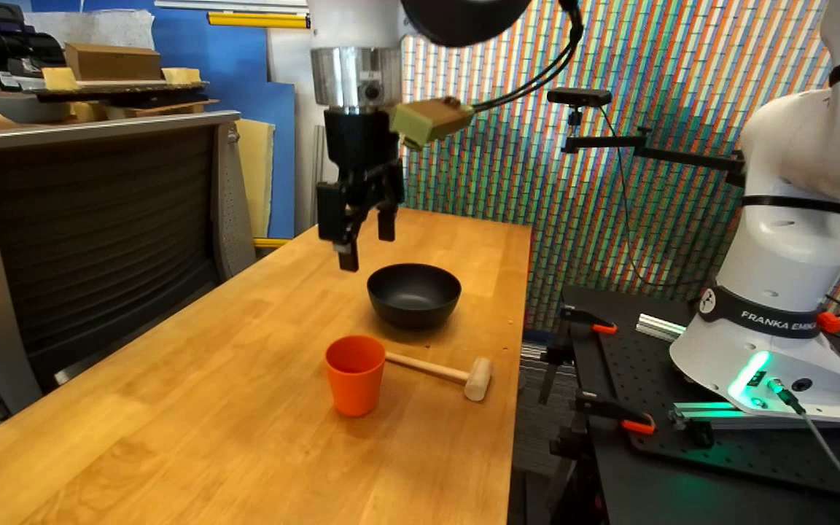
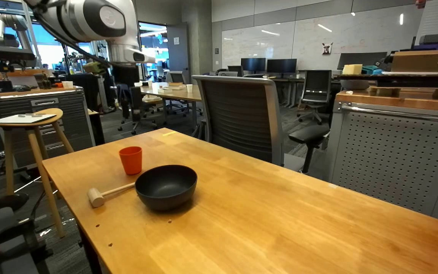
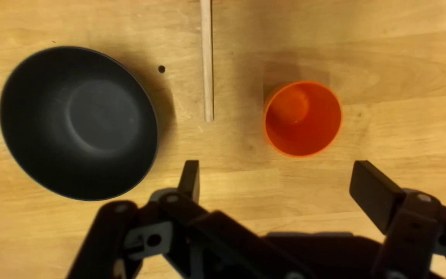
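My gripper [image 1: 367, 246] hangs high above the wooden table, its fingers spread wide with only air between them; in the wrist view the gripper [image 3: 276, 164] shows the same wide gap. An orange cup [image 3: 304, 120] stands upright beneath it, its mouth just ahead of the gap and apart from the fingers. Left of that lies a black bowl [image 3: 79, 124], and between the two runs the handle [image 3: 207, 66] of a wooden mallet. The mallet's head [image 1: 478, 379], outside the wrist view, points toward the table edge on the robot base's side. Cup [image 2: 131, 160] and bowl [image 2: 166, 187] both look empty.
The wooden table [image 1: 245, 437] ends close beyond the mallet head. A mesh-backed chair [image 2: 242, 118] stands along the opposite side. The robot's base [image 1: 763, 357] sits on a separate black bench, with a camera [image 1: 579, 97] on a black arm near it. A stool [image 2: 32, 120] stands off one corner.
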Tool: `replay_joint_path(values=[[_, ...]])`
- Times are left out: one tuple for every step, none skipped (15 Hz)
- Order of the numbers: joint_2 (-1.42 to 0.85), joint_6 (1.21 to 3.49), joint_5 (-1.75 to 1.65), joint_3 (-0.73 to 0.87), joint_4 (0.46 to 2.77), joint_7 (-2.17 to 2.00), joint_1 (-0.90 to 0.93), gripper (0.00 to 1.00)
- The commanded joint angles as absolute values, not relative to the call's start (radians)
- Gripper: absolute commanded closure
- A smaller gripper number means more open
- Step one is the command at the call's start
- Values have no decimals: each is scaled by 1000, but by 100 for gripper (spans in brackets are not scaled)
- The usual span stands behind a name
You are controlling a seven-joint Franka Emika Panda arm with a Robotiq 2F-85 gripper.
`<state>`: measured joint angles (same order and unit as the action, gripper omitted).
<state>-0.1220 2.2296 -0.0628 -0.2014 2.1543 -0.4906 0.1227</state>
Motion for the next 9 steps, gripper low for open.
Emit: replay_joint_path(values=[[-257,2345,-146,-144,2116,-616,170,0],[-286,2364,-160,-126,2112,-638,180,0],[-312,2376,-167,-108,2107,-654,190,0],[-335,2377,-161,-96,2101,-661,198,0],[-355,2380,-160,-80,2096,-668,205,0],[-372,2374,-138,-74,2092,-665,207,0],[-391,2363,-120,-71,2086,-665,209,0],[-405,2354,-93,-74,2084,-664,209,0],[-415,2355,-71,-78,2085,-664,210,0]])
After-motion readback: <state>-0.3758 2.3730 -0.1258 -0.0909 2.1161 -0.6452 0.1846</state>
